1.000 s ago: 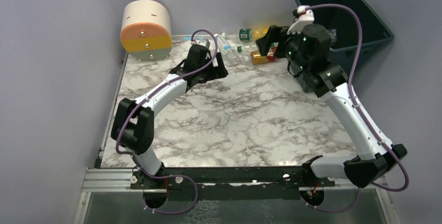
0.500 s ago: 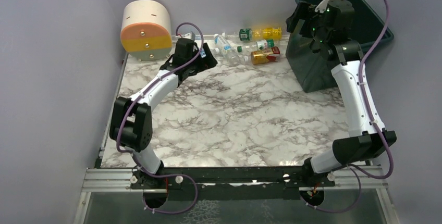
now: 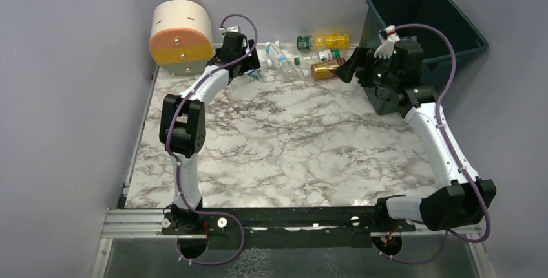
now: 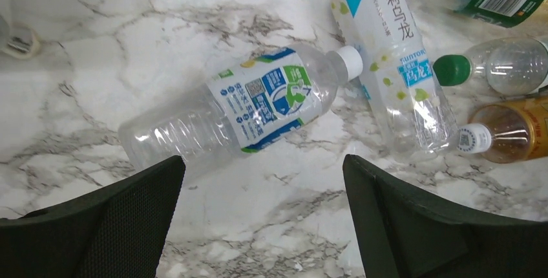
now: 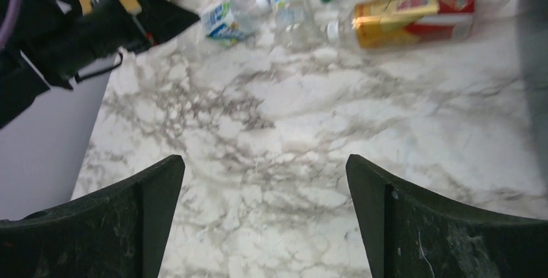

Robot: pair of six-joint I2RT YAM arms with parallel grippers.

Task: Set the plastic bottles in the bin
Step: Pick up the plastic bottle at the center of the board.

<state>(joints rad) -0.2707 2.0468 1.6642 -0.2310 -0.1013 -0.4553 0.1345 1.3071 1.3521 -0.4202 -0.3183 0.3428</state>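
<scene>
Several plastic bottles lie in a cluster at the back of the marble table. In the left wrist view a clear bottle with a blue-green label (image 4: 258, 106) lies just beyond my open left gripper (image 4: 263, 168), whose fingers have nothing between them. Beside it are a teal-labelled bottle (image 4: 394, 52), a green-capped one (image 4: 504, 68) and an amber one (image 4: 510, 132). My right gripper (image 5: 265, 165) hangs open over bare marble, with the red-labelled orange bottle (image 5: 413, 10) ahead. From above, the left gripper (image 3: 249, 68) is by the drum. The right gripper (image 3: 352, 71) is in front of the bin (image 3: 420, 13).
A round cream, orange and yellow drum (image 3: 182, 35) lies at the back left, close to my left wrist. A yellow-liquid bottle (image 3: 326, 40) rests against the back wall. Purple walls close in the table on the left, back and right.
My right arm swung from the bottles up over the bin, then came back down in front of it. My left gripper reached farther back toward the drum and the bottles.
</scene>
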